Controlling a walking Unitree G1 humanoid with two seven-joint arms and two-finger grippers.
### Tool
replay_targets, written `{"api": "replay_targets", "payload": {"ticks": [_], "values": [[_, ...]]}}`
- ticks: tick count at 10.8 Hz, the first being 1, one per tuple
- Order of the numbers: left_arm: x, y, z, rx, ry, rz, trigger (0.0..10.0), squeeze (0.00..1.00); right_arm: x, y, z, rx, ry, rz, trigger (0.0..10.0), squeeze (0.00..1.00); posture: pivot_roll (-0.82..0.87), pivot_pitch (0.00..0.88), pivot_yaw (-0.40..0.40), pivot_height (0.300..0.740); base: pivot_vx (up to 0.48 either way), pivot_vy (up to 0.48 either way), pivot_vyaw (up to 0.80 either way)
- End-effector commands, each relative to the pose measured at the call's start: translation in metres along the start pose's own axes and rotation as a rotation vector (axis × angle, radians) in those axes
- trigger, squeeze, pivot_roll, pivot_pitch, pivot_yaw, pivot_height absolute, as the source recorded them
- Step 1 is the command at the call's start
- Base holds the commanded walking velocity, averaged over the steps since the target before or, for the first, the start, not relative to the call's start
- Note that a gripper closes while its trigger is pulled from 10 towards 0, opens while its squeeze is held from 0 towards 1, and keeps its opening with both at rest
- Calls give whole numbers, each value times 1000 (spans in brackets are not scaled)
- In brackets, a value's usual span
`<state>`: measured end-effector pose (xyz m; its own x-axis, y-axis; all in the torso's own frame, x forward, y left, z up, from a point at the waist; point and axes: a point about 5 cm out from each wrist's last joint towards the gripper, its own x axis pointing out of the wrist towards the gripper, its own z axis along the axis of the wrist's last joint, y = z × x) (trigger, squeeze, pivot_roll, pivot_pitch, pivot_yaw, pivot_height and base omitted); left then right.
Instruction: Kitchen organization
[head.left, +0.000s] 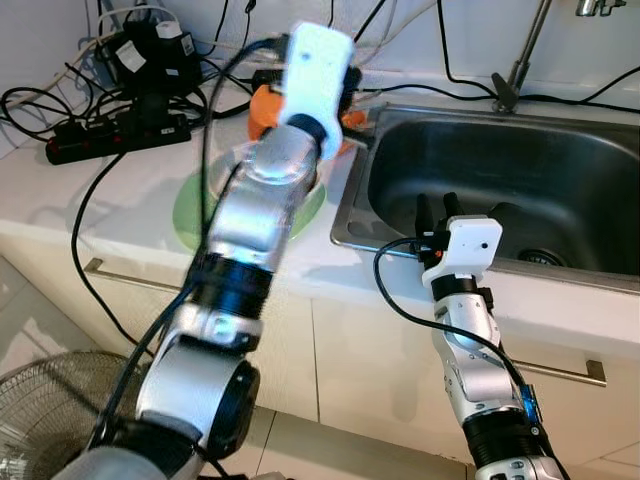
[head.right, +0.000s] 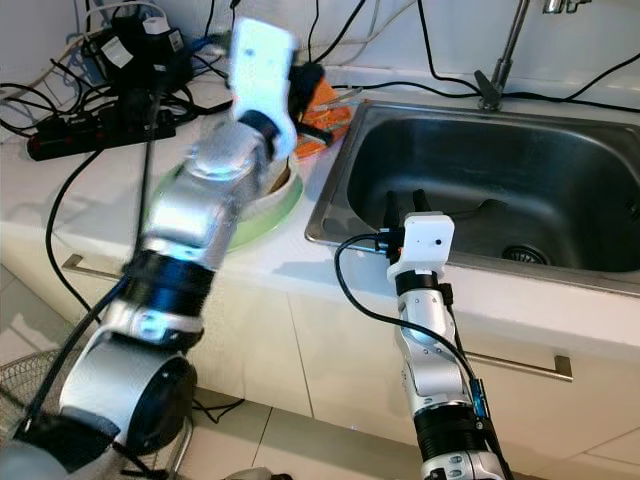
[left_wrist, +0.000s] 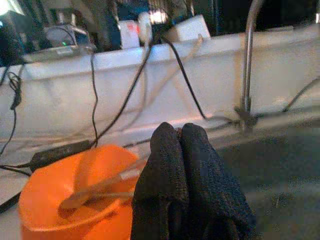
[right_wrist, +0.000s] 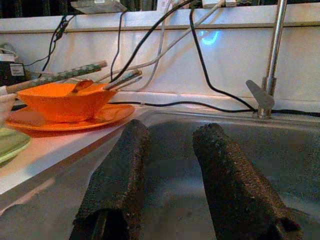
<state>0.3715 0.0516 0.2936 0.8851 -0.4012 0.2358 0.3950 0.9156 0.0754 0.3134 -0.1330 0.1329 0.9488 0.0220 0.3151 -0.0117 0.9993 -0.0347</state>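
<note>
An orange bowl (left_wrist: 65, 190) holding chopsticks (right_wrist: 60, 75) and a spoon (right_wrist: 82, 86) sits on an orange plate (right_wrist: 75, 120) on the counter, just left of the sink (head.left: 350, 220). My left arm is raised over the counter, and the left gripper (left_wrist: 181, 131) hovers shut just above and beside the bowl's rim, with nothing between its fingers. In front of the bowl lies a green plate (head.right: 270, 215) with a pale bowl (head.right: 283, 182) on it, mostly hidden by my left arm. My right gripper (head.left: 438, 205) stands open at the sink's front edge, pointing into the basin.
A faucet (head.left: 515, 75) rises behind the sink. A black power strip (head.left: 115, 135), plugs and many cables crowd the back left of the counter. A floor fan (head.left: 40, 410) stands low at the left. Cabinet handles run under the counter edge.
</note>
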Motion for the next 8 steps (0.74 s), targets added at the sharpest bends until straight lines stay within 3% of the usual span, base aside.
{"api": "replay_targets", "payload": {"ticks": [1,3,4,5,6,8], "values": [[-5,3,13,-21,-68,-5,10000,0,3,1,-1,3,10,5,10000,0,53,0,67,740,0,0,0],[-20,-1,62,61,-327,-34,10000,0,4,-1,-1,-1,11,1,10000,0,56,0,64,740,0,0,0],[-22,-4,66,108,-344,-47,10000,0,4,0,-1,-1,11,2,10000,0,56,0,63,740,0,0,0],[-25,-6,71,92,-393,-54,10000,0,5,1,-1,2,9,6,10000,0,57,0,63,740,0,0,0],[-30,-9,77,7,-463,-86,10000,0,5,2,-1,4,8,6,10000,0,55,0,62,740,0,0,0],[-36,-21,70,-80,-476,-226,10000,0,5,1,-1,1,7,4,10000,0,48,0,63,740,0,0,0]]}}
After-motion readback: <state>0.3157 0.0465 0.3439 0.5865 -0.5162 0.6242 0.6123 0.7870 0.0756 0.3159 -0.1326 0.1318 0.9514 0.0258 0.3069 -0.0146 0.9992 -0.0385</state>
